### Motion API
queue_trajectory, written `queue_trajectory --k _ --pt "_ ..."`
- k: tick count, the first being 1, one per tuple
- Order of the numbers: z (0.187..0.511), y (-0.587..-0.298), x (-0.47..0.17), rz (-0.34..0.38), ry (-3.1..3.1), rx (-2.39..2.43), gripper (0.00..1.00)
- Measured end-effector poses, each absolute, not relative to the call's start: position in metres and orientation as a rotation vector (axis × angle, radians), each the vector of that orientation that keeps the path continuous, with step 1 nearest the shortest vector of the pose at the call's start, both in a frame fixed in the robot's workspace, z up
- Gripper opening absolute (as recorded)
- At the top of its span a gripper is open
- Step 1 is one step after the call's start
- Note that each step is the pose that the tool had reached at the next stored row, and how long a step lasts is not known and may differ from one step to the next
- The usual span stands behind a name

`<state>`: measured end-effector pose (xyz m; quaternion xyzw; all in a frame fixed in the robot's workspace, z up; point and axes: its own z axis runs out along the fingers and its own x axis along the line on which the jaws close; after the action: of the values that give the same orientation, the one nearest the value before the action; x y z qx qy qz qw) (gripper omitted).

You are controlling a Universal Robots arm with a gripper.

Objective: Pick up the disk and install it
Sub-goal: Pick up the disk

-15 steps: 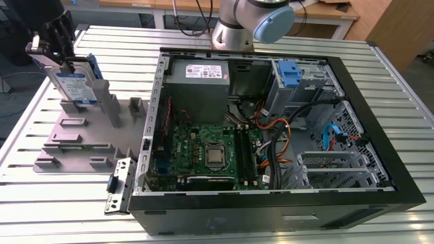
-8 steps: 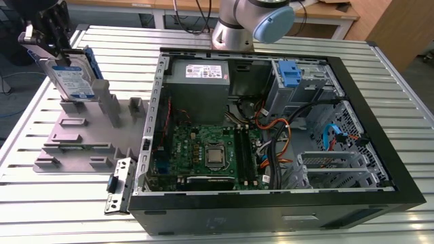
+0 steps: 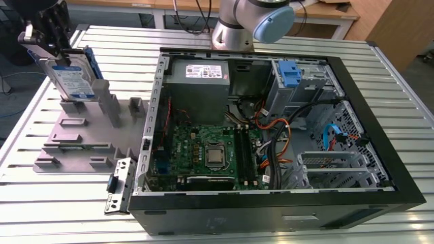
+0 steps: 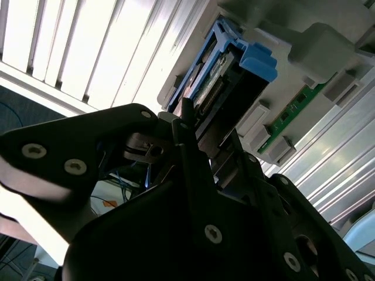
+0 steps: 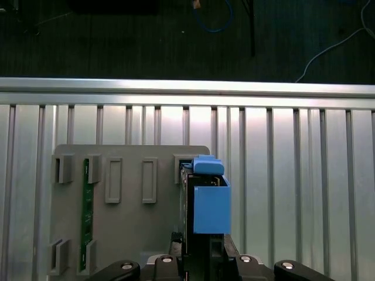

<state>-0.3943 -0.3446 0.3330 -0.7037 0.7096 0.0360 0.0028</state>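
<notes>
The disk (image 3: 71, 76) stands on edge at the exterior view's far left, silver with a white-and-blue label and blue side rails. Its lower edge is at the upright posts of the grey fixture plate (image 3: 74, 134); I cannot tell whether it is clear of them. My gripper (image 3: 49, 51) reaches in from above and is shut on the disk's upper end. In the first wrist view the disk's blue rail (image 5: 210, 205) runs out from between my fingers (image 5: 202, 260) over the plate (image 5: 129, 234). In the second wrist view the disk (image 4: 225, 76) sits at my fingertips (image 4: 186, 126).
An open computer case (image 3: 400, 183) takes up the middle and right of the slatted metal table (image 3: 40, 203), with a grey power-supply box (image 3: 203, 76), a blue latch piece (image 3: 289, 73), a motherboard (image 3: 207, 152) and cables inside. A bracket (image 3: 119, 185) leans against the case. A green board (image 5: 88, 202) sits in the plate.
</notes>
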Motion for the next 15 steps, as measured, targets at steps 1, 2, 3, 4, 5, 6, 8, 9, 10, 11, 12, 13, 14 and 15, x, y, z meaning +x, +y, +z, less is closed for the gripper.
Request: queue_trajectory --k 1,2,3,4,5,6,8,9,10,11,12,13,14,15 --pt "0.3330 -0.3446 -0.3943 0.113 2.225 -2.207 0.35" --pt "0.3331 -0.3446 -0.3943 0.113 2.225 -2.207 0.35" --pt "0.3332 -0.3446 -0.3943 0.113 2.225 -2.207 0.35" --pt "0.3332 -0.3446 -0.3943 0.113 2.225 -2.207 0.35" --pt "0.3332 -0.3446 -0.3943 0.113 2.225 -2.207 0.35" --pt "0.3333 -0.3446 -0.3943 0.113 2.225 -2.207 0.35" --pt "0.3334 -0.3446 -0.3943 0.113 2.225 -2.207 0.35" --pt "0.3334 -0.3446 -0.3943 0.113 2.225 -2.207 0.35" --pt "0.3335 -0.3446 -0.3943 0.113 2.225 -2.207 0.35" --pt "0.3342 -0.3446 -0.3943 0.113 2.226 -2.207 0.35" --pt "0.3354 -0.3446 -0.3943 0.113 2.226 -2.207 0.35" --pt "0.3369 -0.3446 -0.3943 0.113 2.225 -2.207 0.35" --pt "0.3392 -0.3446 -0.3943 0.113 2.225 -2.207 0.35" --pt "0.3418 -0.3446 -0.3943 0.113 2.225 -2.207 0.35"
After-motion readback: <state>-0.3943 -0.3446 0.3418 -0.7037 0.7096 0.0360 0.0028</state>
